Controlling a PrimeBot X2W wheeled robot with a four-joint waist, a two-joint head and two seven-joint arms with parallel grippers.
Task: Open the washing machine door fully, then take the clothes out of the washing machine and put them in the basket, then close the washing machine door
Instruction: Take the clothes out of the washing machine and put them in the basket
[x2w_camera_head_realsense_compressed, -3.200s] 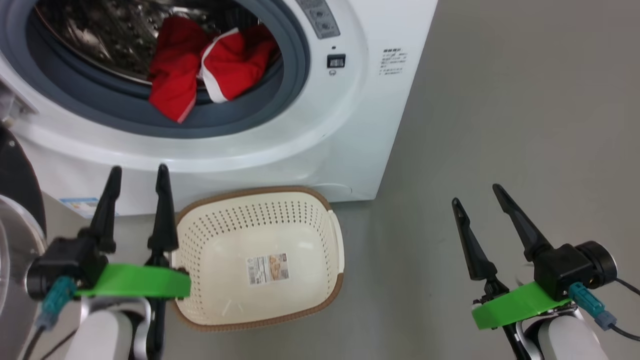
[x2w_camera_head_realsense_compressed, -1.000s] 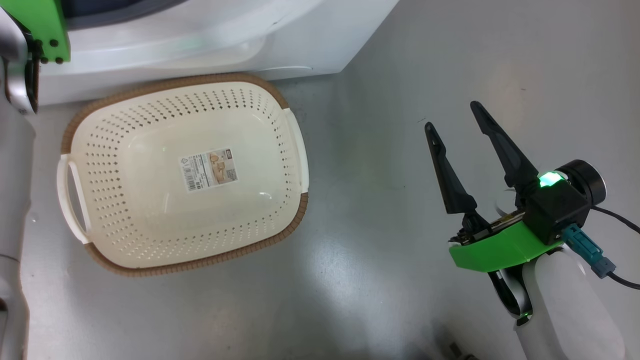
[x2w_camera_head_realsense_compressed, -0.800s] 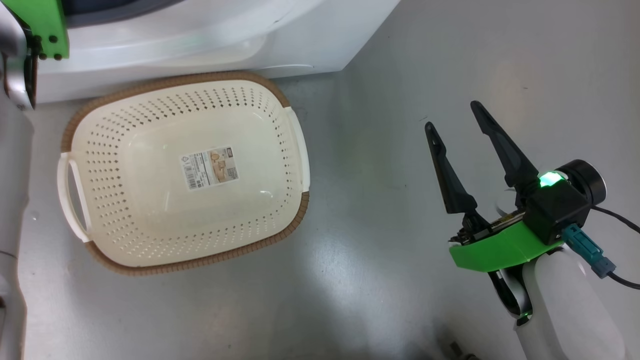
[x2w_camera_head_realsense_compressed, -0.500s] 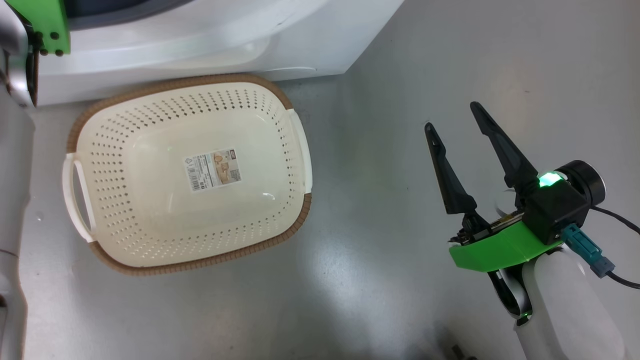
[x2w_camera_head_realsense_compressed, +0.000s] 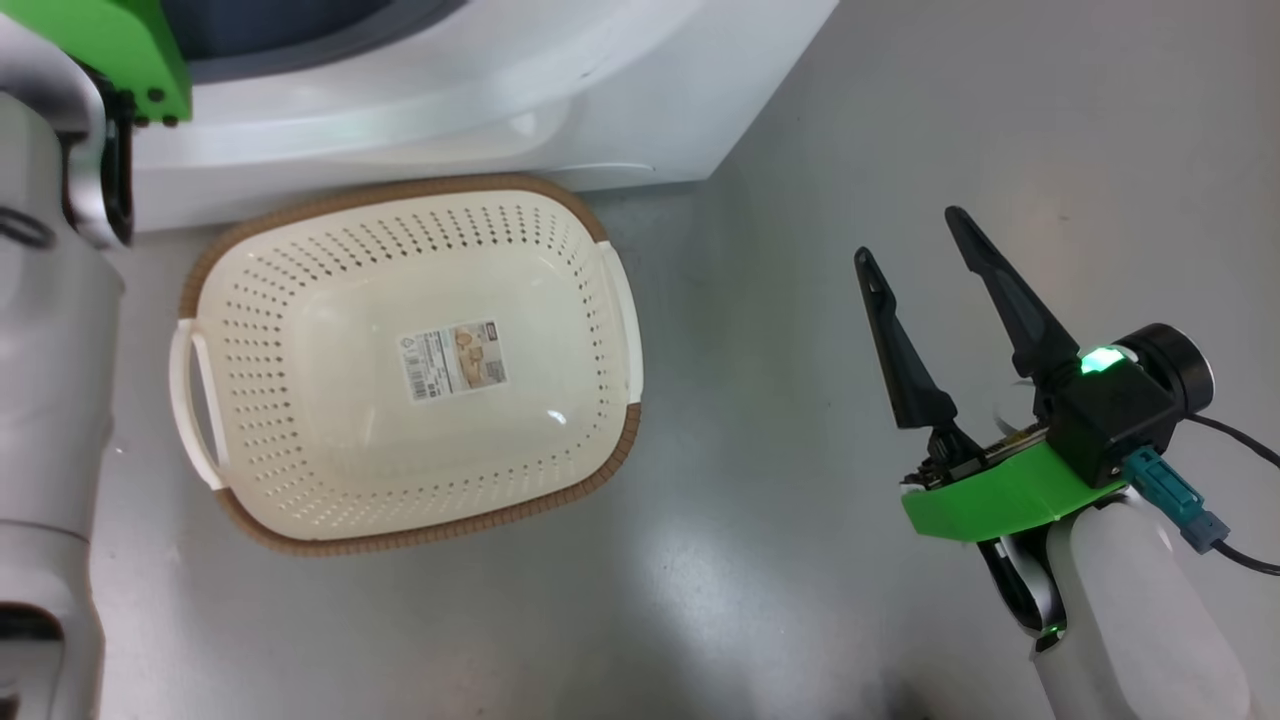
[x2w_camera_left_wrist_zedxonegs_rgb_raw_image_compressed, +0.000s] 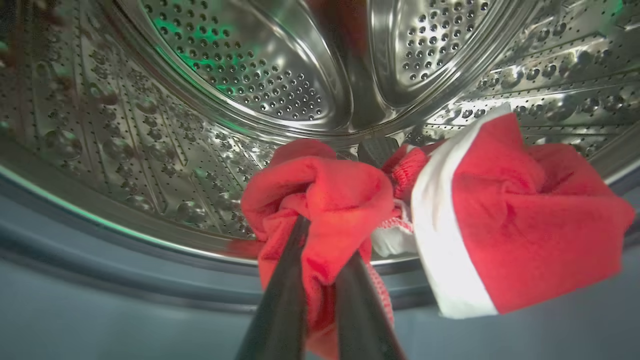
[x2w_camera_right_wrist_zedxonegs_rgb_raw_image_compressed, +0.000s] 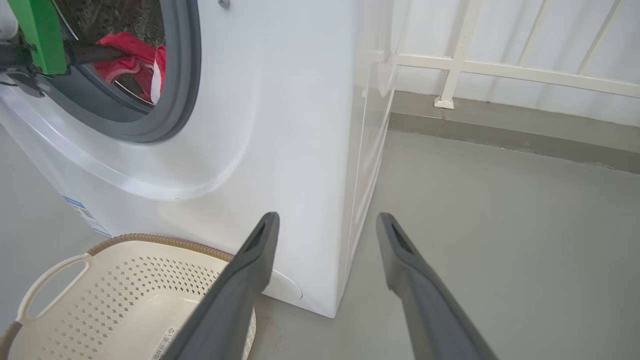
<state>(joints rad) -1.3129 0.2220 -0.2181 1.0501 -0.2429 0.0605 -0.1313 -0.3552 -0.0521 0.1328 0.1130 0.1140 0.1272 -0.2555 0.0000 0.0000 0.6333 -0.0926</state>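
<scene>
In the left wrist view my left gripper (x2w_camera_left_wrist_zedxonegs_rgb_raw_image_compressed: 325, 240) is inside the steel drum (x2w_camera_left_wrist_zedxonegs_rgb_raw_image_compressed: 250, 75), shut on a bunch of the red clothes (x2w_camera_left_wrist_zedxonegs_rgb_raw_image_compressed: 320, 195). More red fabric with a white band (x2w_camera_left_wrist_zedxonegs_rgb_raw_image_compressed: 525, 210) lies to its right on the grey gasket (x2w_camera_left_wrist_zedxonegs_rgb_raw_image_compressed: 100, 270). The right wrist view shows the left gripper's fingers (x2w_camera_right_wrist_zedxonegs_rgb_raw_image_compressed: 95, 52) reaching into the washing machine (x2w_camera_right_wrist_zedxonegs_rgb_raw_image_compressed: 280, 125) by the clothes (x2w_camera_right_wrist_zedxonegs_rgb_raw_image_compressed: 135, 60). The basket (x2w_camera_head_realsense_compressed: 300, 420) stands empty on the floor in front of the washing machine (x2w_camera_head_realsense_compressed: 500, 100). My right gripper (x2w_camera_head_realsense_compressed: 910, 235) hangs open to the basket's right, holding nothing. The washing machine door is out of view.
Grey floor lies around the basket and to the machine's right. A white railing (x2w_camera_right_wrist_zedxonegs_rgb_raw_image_compressed: 500, 70) and a wall stand behind. My pale left forearm (x2w_camera_head_realsense_compressed: 50, 350) rises along the head view's left edge, next to the basket's white handle (x2w_camera_head_realsense_compressed: 195, 410).
My left arm has gone from beside the basket down into the drum. Over the last second the head view has shifted, so the basket sits further right in it. The right gripper has moved lower.
</scene>
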